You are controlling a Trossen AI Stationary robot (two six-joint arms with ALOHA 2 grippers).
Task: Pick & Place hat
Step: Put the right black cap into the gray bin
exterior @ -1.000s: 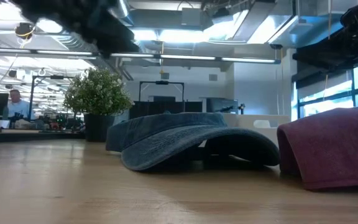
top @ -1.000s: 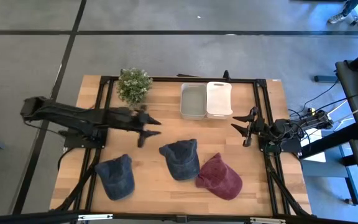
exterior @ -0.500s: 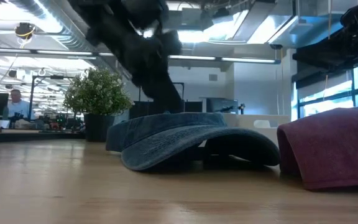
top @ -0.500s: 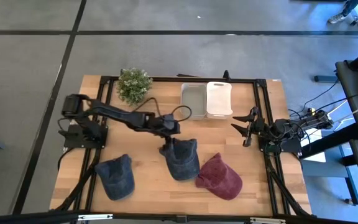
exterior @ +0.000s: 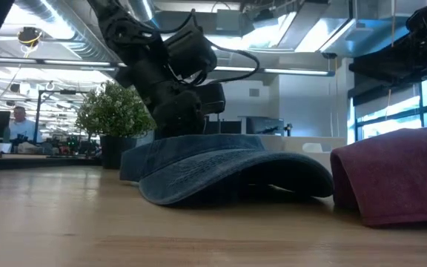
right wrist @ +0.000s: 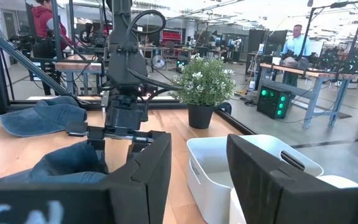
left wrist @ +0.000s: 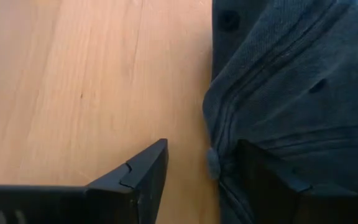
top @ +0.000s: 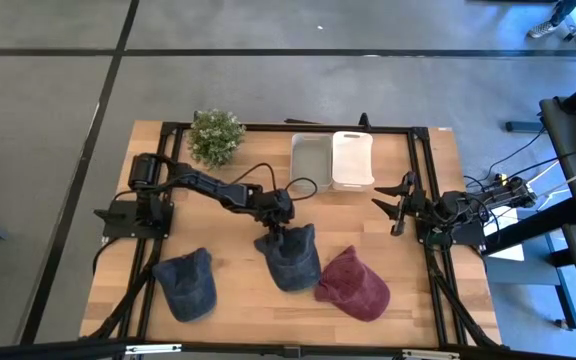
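Observation:
Three caps lie on the wooden table: a blue denim cap (top: 290,258) in the middle, with its brim toward the near edge, a second blue cap (top: 188,283) near the left, and a maroon cap (top: 353,283) to the right. My left gripper (top: 271,237) is down at the far-left part of the middle cap's crown (left wrist: 278,81), open. The cap's edge lies between its fingers. In the low view its fingers are hidden behind the cap (exterior: 228,167). My right gripper (top: 390,208) waits open at the table's right side, touching nothing. My left gripper comes from above, pointing down, at the far-left rim of the middle cap's crown (left wrist: 219,165). One finger (left wrist: 266,183) sits on the denim, and the other (left wrist: 145,174) stands over the bare wood beside it. The cap lies flat on the table.
A potted plant (top: 215,137) stands at the far left. Two white bins (top: 332,161) sit side by side at the far edge. Black frame rails (top: 423,170) run along the table's sides. Bare wood (top: 208,240) shows between the left arm's base and the middle cap.
My left gripper swung from the table's left toward the middle cap and came down onto the far-left part of its crown. In the low view the cap sits flatter and its left edge has slid slightly to the left. The right arm has kept still.

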